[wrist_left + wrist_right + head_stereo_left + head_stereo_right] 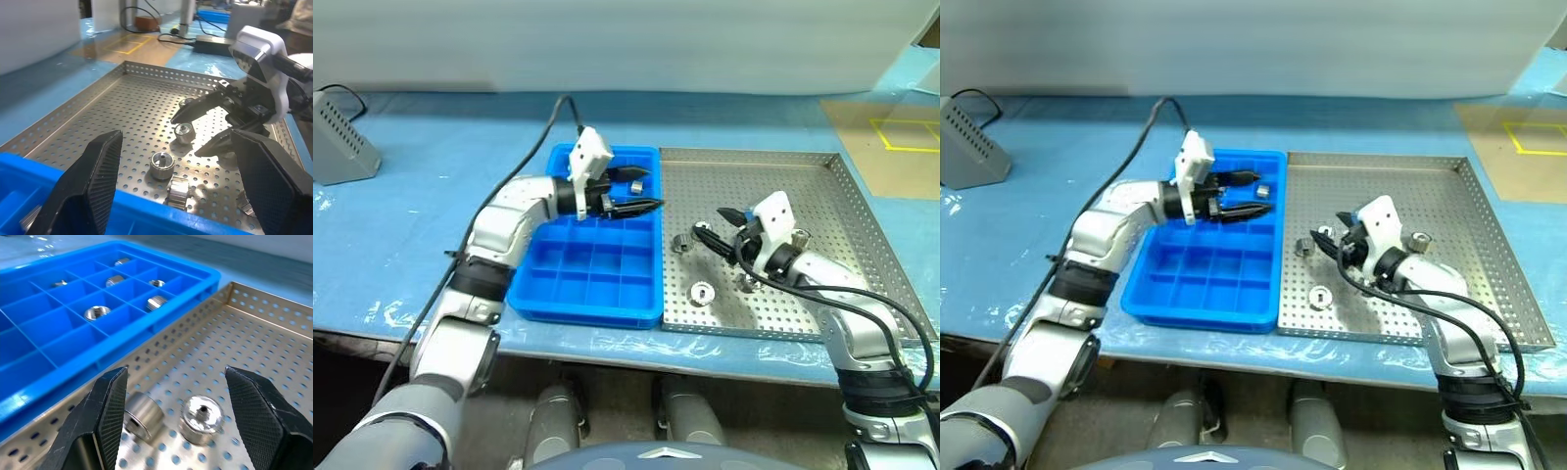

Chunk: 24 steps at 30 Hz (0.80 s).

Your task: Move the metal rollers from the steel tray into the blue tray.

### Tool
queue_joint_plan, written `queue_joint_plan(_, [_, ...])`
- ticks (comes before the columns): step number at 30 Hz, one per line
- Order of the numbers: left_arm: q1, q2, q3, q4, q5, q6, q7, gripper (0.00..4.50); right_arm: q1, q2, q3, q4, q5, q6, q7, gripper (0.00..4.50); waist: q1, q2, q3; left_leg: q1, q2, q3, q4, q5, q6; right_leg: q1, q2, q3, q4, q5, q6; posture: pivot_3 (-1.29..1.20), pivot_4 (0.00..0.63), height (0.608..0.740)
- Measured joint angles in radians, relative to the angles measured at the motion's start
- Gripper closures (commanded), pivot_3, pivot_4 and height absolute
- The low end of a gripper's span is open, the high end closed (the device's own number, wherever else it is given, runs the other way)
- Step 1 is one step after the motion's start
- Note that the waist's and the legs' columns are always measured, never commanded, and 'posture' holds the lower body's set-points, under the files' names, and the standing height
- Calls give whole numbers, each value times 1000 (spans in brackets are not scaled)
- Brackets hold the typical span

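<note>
From the head views, you have the left gripper (651, 193) over the far end of the blue tray (548, 294), jaws well apart and nothing between them; I judge its drop is done and it is free for another pick. Your right gripper (717, 227) hangs over the steel tray (842, 196) with its jaws wide and empty. The metal rollers (702, 292) left on the perforated floor lie from near the edge beside the blue tray to the middle: one by the near rim, one (680, 243) just beside the right jaws' tips, and more close against that hand. The bench (431, 235) wears a blue cover; a grey box (340, 140) sits at its far left, and a brown mat with yellow tape (891, 147) lies far right.

In the left wrist view you look across the steel tray to the right gripper, with rollers scattered below it. The room behind holds cables and equipment, too blurred to name.

In the right wrist view the open jaws straddle two rollers standing just beside each other, one upright (201, 418) and one on its side (142, 416). Several compartments of the blue tray already hold rollers. Your next move, I judge, calls for lowering onto one roller only and closing without nudging its neighbour.
</note>
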Motion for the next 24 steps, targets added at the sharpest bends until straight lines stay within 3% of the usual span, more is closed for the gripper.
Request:
queue_joint_plan(5, [-106,-69,-70,290,107,-194,-114,776,139,-49,-108,-146,67,43,20,1225,-11,0,0,-2,0,0,1,0,3,0,0,-1,-2,0,0,-592,150,740])
queue_joint_plan(10, [-278,-151,-109,609,244,-384,-149,776,235,-38,-138,-250,83,73,-25,1225,-45,-1,0,-3,-1,0,5,-3,2,1,-1,-1,-2,0,1,-649,150,740])
queue_joint_plan(17, [-515,-227,-163,875,412,-434,-177,776,269,5,-112,-278,58,76,-105,1225,-103,-1,0,-6,-3,-1,6,-5,5,0,-2,-2,-5,-2,5,-686,150,740])
queue_joint_plan(24, [-552,-246,-244,970,573,-393,-237,776,294,28,-102,-278,30,62,-142,1225,-164,-1,0,-12,-3,-3,6,-5,11,-1,-2,-7,-11,0,4,-703,150,740])
